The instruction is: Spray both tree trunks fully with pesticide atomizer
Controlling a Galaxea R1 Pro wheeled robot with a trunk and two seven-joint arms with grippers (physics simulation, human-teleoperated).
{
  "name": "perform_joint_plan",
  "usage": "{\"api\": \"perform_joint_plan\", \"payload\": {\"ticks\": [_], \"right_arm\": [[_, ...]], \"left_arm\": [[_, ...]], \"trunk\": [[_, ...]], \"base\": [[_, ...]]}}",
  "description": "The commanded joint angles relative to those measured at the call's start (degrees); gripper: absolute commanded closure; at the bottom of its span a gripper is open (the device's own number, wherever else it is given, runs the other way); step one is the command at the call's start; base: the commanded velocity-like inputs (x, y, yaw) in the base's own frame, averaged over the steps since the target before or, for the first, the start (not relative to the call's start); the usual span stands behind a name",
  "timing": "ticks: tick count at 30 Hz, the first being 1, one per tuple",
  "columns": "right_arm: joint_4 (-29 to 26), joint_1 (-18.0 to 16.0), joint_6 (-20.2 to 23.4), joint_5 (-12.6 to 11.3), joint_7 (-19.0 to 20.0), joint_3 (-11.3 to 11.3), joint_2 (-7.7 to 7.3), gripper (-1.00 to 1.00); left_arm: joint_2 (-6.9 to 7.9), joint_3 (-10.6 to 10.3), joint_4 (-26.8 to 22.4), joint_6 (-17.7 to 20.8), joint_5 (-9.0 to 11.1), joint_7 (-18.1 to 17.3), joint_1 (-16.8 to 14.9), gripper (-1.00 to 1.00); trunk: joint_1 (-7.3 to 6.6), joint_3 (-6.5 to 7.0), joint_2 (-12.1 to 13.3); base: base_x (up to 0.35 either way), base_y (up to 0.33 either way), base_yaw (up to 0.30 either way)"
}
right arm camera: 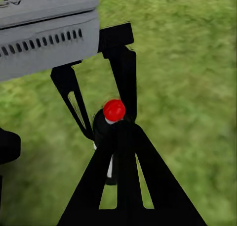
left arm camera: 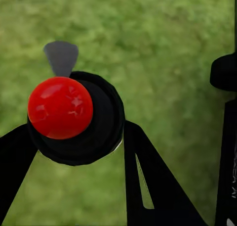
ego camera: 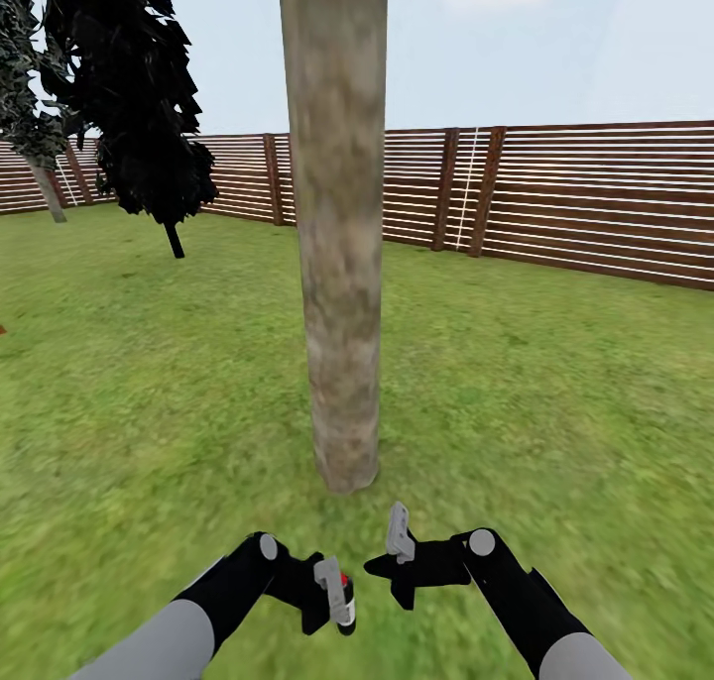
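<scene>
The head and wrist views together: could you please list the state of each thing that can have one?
pesticide atomizer: held off the grass, red cap on top.
left gripper: shut on the atomizer.
right gripper: empty; open or shut unclear.
tree trunk: upright, bare bark, no mist visible.
fence: standing, unbroken.

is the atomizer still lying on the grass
No, the left hand holds the pesticide atomizer clamped between its fingers, lifted off the grass.
</scene>
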Motion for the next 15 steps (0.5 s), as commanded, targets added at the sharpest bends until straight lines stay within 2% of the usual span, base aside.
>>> {"api": "perform_joint_plan", "payload": {"ticks": [1,5,11,15], "right_arm": [[0.0,0.0,0.0,0.0,0.0,0.0,-0.01,1.0],[0.0,0.0,-0.07,0.0,0.0,0.0,-0.04,1.0],[0.0,0.0,-0.09,0.0,0.0,0.0,-0.06,1.0],[0.0,0.0,-0.09,0.0,0.0,0.0,-0.07,1.0]], "left_arm": [[-0.35,0.01,-0.02,0.0,0.1,-0.1,0.0,1.0],[-1.09,0.03,-0.46,-0.08,1.0,-2.78,0.0,1.0],[-1.75,0.19,-1.33,-0.12,2.06,-3.28,0.08,1.0],[-1.84,0.12,-1.39,-0.17,3.89,-5.03,0.09,1.0]], "trunk": [[0.0,0.0,0.0],[0.0,0.0,0.0],[0.0,0.0,0.0],[0.0,0.0,0.0]], "base": [[0.0,0.0,0.0],[0.0,0.0,0.0],[0.0,0.0,0.0],[0.0,0.0,0.0]]}}
